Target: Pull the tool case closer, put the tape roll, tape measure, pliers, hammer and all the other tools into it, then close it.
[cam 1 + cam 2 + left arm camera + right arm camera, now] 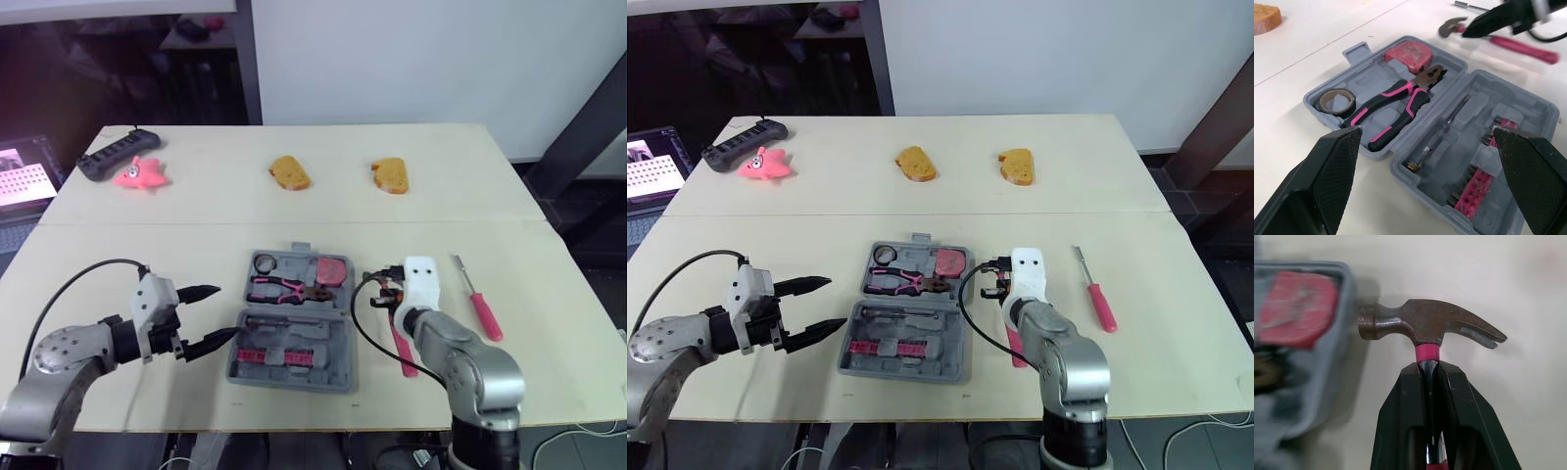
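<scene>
Hammer (1430,328) clamped in my right claw (1431,366) beside open tool case (338,377), left claw (224,313) apart, screwdriver (478,299) on counter (549,333)

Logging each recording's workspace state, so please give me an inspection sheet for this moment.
Surface: pale table, two boards joined.
Job's things: tool case open, holding tape roll, pliers and tape measure; hammer beside the case; screwdriver on the table.
Clutter: two bread slices, pink star toy, black power strip, all at the far side.
Grippers: left gripper open beside the case; right gripper shut on the hammer's neck.
Cables: black cables loop at both wrists.
Surroundings: laptop off the table's left.
</scene>
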You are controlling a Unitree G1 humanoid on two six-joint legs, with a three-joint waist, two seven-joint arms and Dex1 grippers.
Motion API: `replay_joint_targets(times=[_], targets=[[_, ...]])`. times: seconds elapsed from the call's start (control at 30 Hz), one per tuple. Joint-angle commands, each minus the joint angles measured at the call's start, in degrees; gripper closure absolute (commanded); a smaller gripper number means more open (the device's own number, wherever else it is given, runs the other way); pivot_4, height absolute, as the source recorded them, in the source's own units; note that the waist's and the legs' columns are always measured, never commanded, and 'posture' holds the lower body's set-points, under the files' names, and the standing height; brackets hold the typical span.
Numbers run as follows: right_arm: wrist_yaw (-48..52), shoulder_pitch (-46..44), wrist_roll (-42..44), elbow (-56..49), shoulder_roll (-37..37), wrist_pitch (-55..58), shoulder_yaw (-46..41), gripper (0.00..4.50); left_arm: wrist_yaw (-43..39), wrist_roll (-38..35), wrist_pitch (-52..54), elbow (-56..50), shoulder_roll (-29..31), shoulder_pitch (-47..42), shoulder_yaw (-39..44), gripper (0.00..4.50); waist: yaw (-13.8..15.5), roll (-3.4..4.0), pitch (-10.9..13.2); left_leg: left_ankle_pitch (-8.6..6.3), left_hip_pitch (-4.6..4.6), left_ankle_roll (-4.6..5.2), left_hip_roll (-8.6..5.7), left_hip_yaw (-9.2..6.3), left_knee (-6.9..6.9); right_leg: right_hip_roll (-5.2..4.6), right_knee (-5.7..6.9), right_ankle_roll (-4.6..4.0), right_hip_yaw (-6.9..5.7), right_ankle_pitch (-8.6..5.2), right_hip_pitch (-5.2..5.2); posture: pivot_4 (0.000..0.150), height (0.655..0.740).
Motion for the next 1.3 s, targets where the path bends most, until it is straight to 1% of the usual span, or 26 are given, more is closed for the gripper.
replay_joint_targets(times=[0.03,0.1,0.2,0.3,0.47,0.67,0.73,0.8,0.87,0.97,1.0,1.03,1.1,1.13,1.2,1.23,1.3], targets=[[-2.98,3.34,-1.18,-9.34,2.44,4.91,1.30,4.48,-1.38,-0.17,-0.75,-0.23,0.48,-0.59,-0.51,0.00,-0.02,0.00,0.00,0.01,0.00,-0.01,0.00,0.01,0.01,-0.01,-0.01,0.00,0.00,0.00,0.00,0.150,0.7400],[-3.66,6.65,-1.63,-10.83,2.92,5.48,3.08,4.48,-2.70,-0.15,-1.25,0.08,0.68,-0.79,-0.99,0.00,-0.03,0.00,-0.01,0.02,-0.01,-0.04,0.00,0.03,0.00,-0.02,-0.02,-0.01,0.00,0.00,-0.02,0.150,0.7400],[-3.48,8.42,-2.19,-8.89,2.26,3.03,3.58,4.48,-4.85,0.21,-3.03,0.56,1.07,-0.24,-1.07,0.00,-0.20,0.00,0.00,0.04,-0.01,-0.07,0.00,0.04,0.01,-0.01,-0.02,-0.02,0.01,-0.01,-0.04,0.150,0.7400],[-3.07,9.10,-2.71,-6.22,1.42,0.31,3.56,4.48,-6.38,0.47,-4.36,1.44,1.61,0.31,-0.75,0.00,-0.15,0.00,0.00,0.07,0.01,-0.13,0.00,0.09,0.01,-0.01,-0.02,-0.15,0.05,-0.03,-0.07,0.150,0.7400],[-2.32,9.43,-2.79,3.02,1.92,-6.77,2.69,4.48,-8.37,-0.19,-7.63,2.95,2.13,-0.10,1.22,0.00,-0.20,-0.08,-0.05,0.08,0.02,-0.14,0.00,0.09,0.02,-0.01,-0.02,-0.22,0.05,-0.04,-0.05,0.150,0.7400],[-1.76,9.60,-1.73,3.91,3.73,-8.60,0.37,4.48,-10.34,-0.77,-9.87,3.09,1.99,-0.02,1.81,0.00,-0.19,-0.17,-0.10,0.08,0.11,-0.15,0.01,0.09,0.03,0.00,-0.02,-0.20,0.05,0.01,0.05,0.150,0.7400],[-1.68,9.47,-1.00,2.49,4.29,-7.62,-1.42,3.52,-11.29,-1.52,-10.89,3.13,1.78,-0.35,2.42,0.00,-0.12,-0.17,-0.10,0.08,0.10,-0.15,0.01,0.09,0.04,0.00,-0.02,-0.20,0.06,0.01,0.06,0.150,0.7400],[-0.77,9.36,0.33,0.72,3.95,-6.03,-2.20,2.73,-12.10,-2.59,-11.52,3.29,1.62,-0.83,3.08,0.00,-0.08,-0.16,-0.10,0.08,0.10,-0.15,0.01,0.09,0.03,0.00,-0.02,-0.19,0.05,0.01,0.05,0.150,0.7400],[0.41,8.90,2.23,-3.60,3.58,-2.03,-3.29,1.79,-13.01,-3.94,-12.33,4.13,1.42,-1.28,4.11,0.00,0.07,-0.14,-0.09,0.08,0.07,-0.15,0.01,0.08,0.02,0.00,-0.02,-0.14,0.05,0.03,0.05,0.150,0.7400],[2.55,7.35,4.57,-10.49,2.54,5.17,-5.66,0.19,-14.73,-4.72,-13.18,5.27,2.02,-1.26,4.94,0.00,0.01,-0.13,-0.08,0.08,0.04,-0.15,0.01,0.08,0.02,0.00,-0.02,-0.12,0.05,0.04,0.01,0.150,0.7400],[3.88,6.51,5.46,-12.67,1.38,7.99,-6.52,0.08,-15.85,-4.90,-12.88,5.50,2.85,-0.94,5.06,0.00,-0.15,-0.12,-0.07,0.08,0.04,-0.15,0.01,0.08,0.02,-0.01,-0.02,-0.12,0.05,0.04,0.01,0.150,0.7400],[6.14,5.11,6.75,-15.20,-0.60,11.45,-7.87,0.08,-17.33,-5.21,-12.26,5.76,4.02,-0.58,5.20,0.00,-0.21,-0.12,-0.07,0.08,0.05,-0.15,0.01,0.08,0.02,0.00,-0.01,-0.12,0.05,0.05,-0.01,0.150,0.7400],[11.60,2.37,10.02,-17.97,-6.37,16.17,-11.11,0.08,-18.19,-4.93,-10.99,6.20,5.73,-0.25,5.29,0.00,-0.15,-0.09,-0.05,0.08,0.05,-0.15,0.01,0.08,0.01,0.01,-0.01,-0.12,0.05,0.05,-0.02,0.150,0.7400],[14.00,1.32,11.76,-17.99,-9.23,17.00,-12.33,0.08,-18.49,-6.22,-9.09,6.09,6.42,-0.28,5.37,0.00,-0.08,-0.09,-0.05,0.08,0.05,-0.15,0.01,0.08,0.02,0.00,-0.01,-0.15,0.05,0.03,-0.02,0.150,0.7400],[21.48,-1.95,17.08,-16.32,-18.96,17.20,-11.88,0.08,-18.93,-9.40,-6.79,5.91,6.52,-0.66,6.33,0.00,0.02,-0.08,-0.04,0.08,0.07,-0.14,0.01,0.07,0.02,0.00,-0.03,-0.24,0.04,-0.03,0.03,0.150,0.7400],[25.92,-4.22,19.66,-15.12,-24.46,16.57,-10.34,0.08,-19.82,-9.60,-7.06,6.04,6.51,-0.49,6.39,0.00,-0.03,-0.04,0.01,0.08,0.04,-0.14,0.01,0.09,0.03,-0.01,-0.04,-0.24,0.04,-0.05,0.03,0.150,0.7400],[32.48,-7.13,22.44,-11.79,-33.05,12.38,-7.02,0.08,-22.08,-9.21,-8.28,6.41,6.35,0.12,5.89,0.00,-0.13,-0.01,0.03,0.08,0.04,-0.14,-0.01,0.20,0.04,-0.05,-0.10,-0.29,0.11,-0.07,0.04,0.150,0.7400]])
